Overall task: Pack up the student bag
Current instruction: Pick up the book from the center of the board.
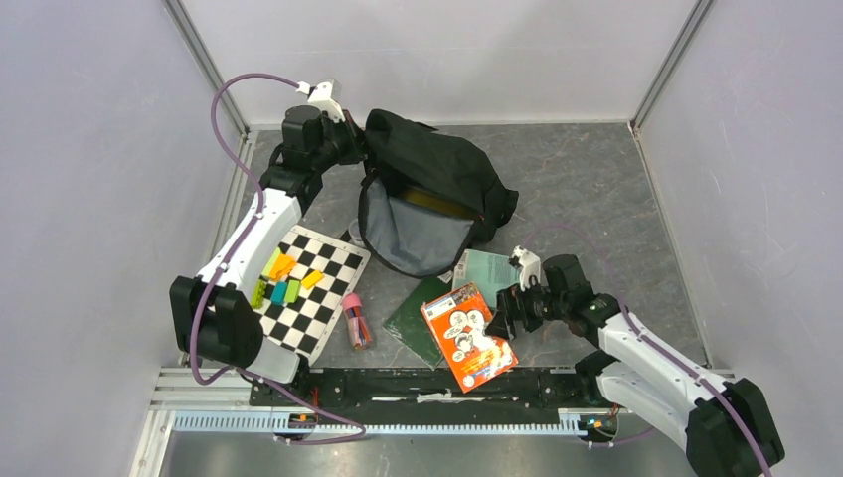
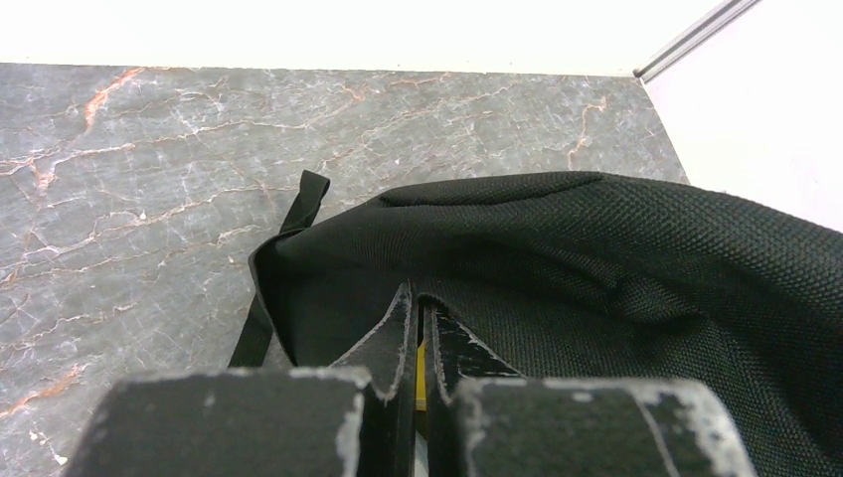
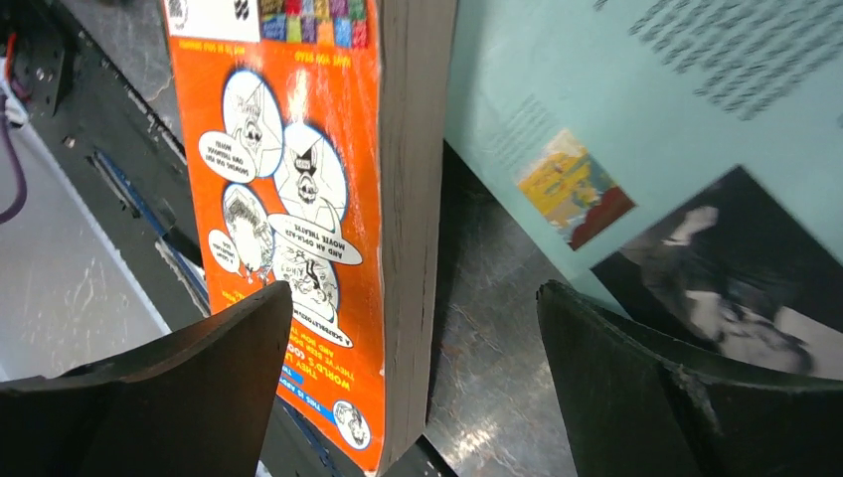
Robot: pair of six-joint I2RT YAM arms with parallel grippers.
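The student bag (image 1: 442,164) is a black backpack lying at the back centre, its mouth open toward me and showing grey lining (image 1: 413,237). My left gripper (image 1: 356,149) is at the bag's upper left rim. In the left wrist view it (image 2: 420,298) is shut, its tips against the black fabric (image 2: 616,258), which looks pinched and lifted; a yellow sliver shows behind the jaws. My right gripper (image 1: 505,310) is open at the right edge of an orange comic book (image 1: 467,336). In the right wrist view the book's page edge (image 3: 410,199) stands between the spread fingers (image 3: 199,388).
A light teal book (image 1: 489,268) and a dark green book (image 1: 416,316) lie beside the orange one. A checkerboard (image 1: 323,308) with several coloured blocks (image 1: 283,273) lies at the left, a pink-capped tube (image 1: 356,323) next to it. A black rail (image 1: 398,383) runs along the near edge.
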